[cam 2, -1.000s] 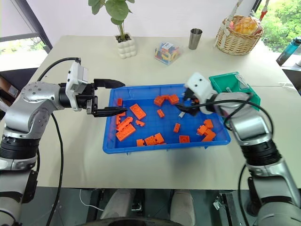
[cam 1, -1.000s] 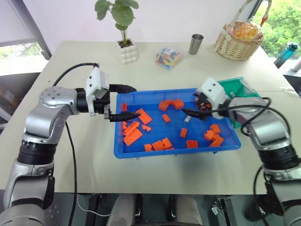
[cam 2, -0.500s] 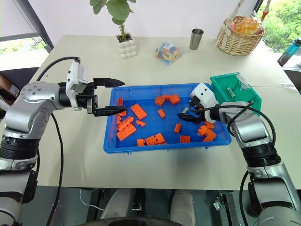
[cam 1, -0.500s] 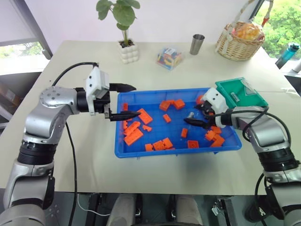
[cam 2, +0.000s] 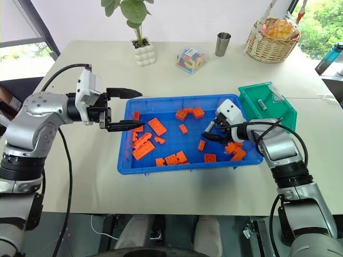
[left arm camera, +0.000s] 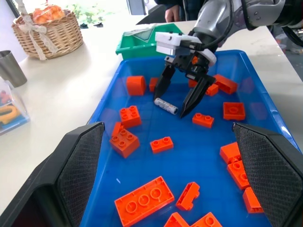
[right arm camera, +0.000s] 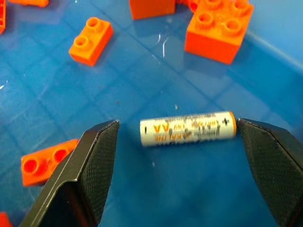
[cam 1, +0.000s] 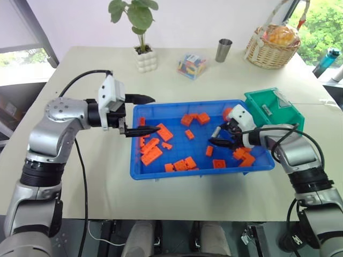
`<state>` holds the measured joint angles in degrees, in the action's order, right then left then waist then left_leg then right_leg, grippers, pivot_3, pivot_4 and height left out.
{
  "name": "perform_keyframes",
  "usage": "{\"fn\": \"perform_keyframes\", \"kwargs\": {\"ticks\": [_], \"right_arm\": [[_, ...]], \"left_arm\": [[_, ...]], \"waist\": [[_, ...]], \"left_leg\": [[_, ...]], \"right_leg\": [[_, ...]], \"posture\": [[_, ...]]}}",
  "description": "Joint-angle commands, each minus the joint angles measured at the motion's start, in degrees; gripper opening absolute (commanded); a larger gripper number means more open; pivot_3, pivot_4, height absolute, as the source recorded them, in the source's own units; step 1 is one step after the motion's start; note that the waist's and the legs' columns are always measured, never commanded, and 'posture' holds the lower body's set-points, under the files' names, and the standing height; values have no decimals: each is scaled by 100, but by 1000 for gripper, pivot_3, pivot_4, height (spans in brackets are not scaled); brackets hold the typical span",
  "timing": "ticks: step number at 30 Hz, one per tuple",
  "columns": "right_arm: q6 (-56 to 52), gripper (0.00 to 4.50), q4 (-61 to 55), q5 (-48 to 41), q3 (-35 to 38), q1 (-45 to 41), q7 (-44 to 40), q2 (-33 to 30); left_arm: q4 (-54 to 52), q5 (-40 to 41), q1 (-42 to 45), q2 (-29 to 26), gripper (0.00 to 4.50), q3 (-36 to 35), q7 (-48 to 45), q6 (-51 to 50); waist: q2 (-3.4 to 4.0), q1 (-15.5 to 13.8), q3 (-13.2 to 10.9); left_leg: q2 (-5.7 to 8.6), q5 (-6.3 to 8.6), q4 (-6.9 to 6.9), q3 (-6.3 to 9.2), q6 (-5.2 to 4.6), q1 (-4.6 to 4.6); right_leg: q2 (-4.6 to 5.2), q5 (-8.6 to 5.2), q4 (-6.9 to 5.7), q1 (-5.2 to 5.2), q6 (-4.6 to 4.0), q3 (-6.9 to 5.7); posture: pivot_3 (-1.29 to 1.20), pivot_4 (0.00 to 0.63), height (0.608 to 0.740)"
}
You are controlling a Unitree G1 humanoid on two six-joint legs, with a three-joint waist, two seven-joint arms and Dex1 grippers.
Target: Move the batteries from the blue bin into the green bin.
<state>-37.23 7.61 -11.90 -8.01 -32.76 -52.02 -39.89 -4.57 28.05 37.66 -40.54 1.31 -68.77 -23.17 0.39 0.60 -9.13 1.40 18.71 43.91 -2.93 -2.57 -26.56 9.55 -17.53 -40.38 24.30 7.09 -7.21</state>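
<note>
Partly unreadable: battery label, between open right pincer fingers.

One piece of readable print here, and it sits on the battery lying flat on the floor of the blue bin. The right wrist view gives it best: along the pale casing runs "AA" in orange letters, seen upside down, with a line of smaller orange lettering beside it that is too fine to make out. A plus sign stands at the 3 o'clock end, by the orange band, and a minus sign at the 9 o'clock end. A row of tiny grey print runs beneath, not legible. No lettering can be read on anything else
</note>
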Motion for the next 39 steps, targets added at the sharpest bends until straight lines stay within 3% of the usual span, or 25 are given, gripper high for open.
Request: {"fn": "perform_keyframes", "kwargs": {"ticks": [1,2,6,13,19,23,24,26,32,39], "right_arm": [[142,4077,32,76,3,-90,-28,31],[172,4077,41,89,22,-87,-6,45],[179,2316,-140,107,114,-85,86,14],[-159,2248,-463,-16,1028,-491,611,-375],[1,2248,179,190,1636,-806,1024,-1056],[55,2248,540,269,1834,-583,1183,-1272],[41,3294,548,243,1866,-533,1193,-1270],[103,4268,556,306,1861,-434,1292,-1274],[204,4396,-7,-19,2322,78,927,-1563],[738,4396,-947,-978,3842,2158,-1464,-2544]], "left_arm": [[-61,9,104,-21,4500,-103,-23,111],[-66,10,100,-24,4500,-109,-18,110],[-88,15,63,-43,4500,-136,-6,105],[-102,33,-38,-83,4500,-192,15,83],[-26,34,-70,-93,4500,-210,-28,99],[168,-11,62,-41,4500,-162,-68,166],[207,-20,90,-27,4500,-147,-78,182],[280,-32,148,-4,4500,-118,-115,214],[459,-32,215,-52,4500,-157,-230,218],[658,125,159,-529,4500,-584,-344,36]], "waist": [[0,3,0],[0,6,0],[0,6,0],[3,-1,-2],[2,-9,-1],[2,8,-1],[2,15,-1],[3,19,-2],[3,-20,-2],[2,-94,-2]], "left_leg": [[0,0,0,0,0,0],[0,0,0,-1,0,0],[-1,0,-1,0,0,0],[0,0,1,-1,0,-2],[0,0,-1,1,0,0],[-1,0,-2,-3,0,1],[-2,0,-3,-5,0,1],[-2,0,-4,-8,0,-1],[-1,0,-2,-6,0,-3],[-3,0,-2,-7,-1,-4]], "right_leg": [[0,0,0,0,0,0],[0,0,0,0,0,0],[0,0,0,0,0,0],[1,0,0,1,0,0],[1,0,1,-2,0,-1],[1,0,1,-2,0,-1],[1,0,1,-1,0,-1],[2,0,1,2,0,-1],[4,0,1,2,0,-1],[0,0,7,1,1,-2]], "posture": [[0,150,665],[0,150,665],[0,150,665],[0,150,665],[0,150,665],[0,150,665],[0,150,665],[0,150,665],[0,150,665],[0,150,665]]}}
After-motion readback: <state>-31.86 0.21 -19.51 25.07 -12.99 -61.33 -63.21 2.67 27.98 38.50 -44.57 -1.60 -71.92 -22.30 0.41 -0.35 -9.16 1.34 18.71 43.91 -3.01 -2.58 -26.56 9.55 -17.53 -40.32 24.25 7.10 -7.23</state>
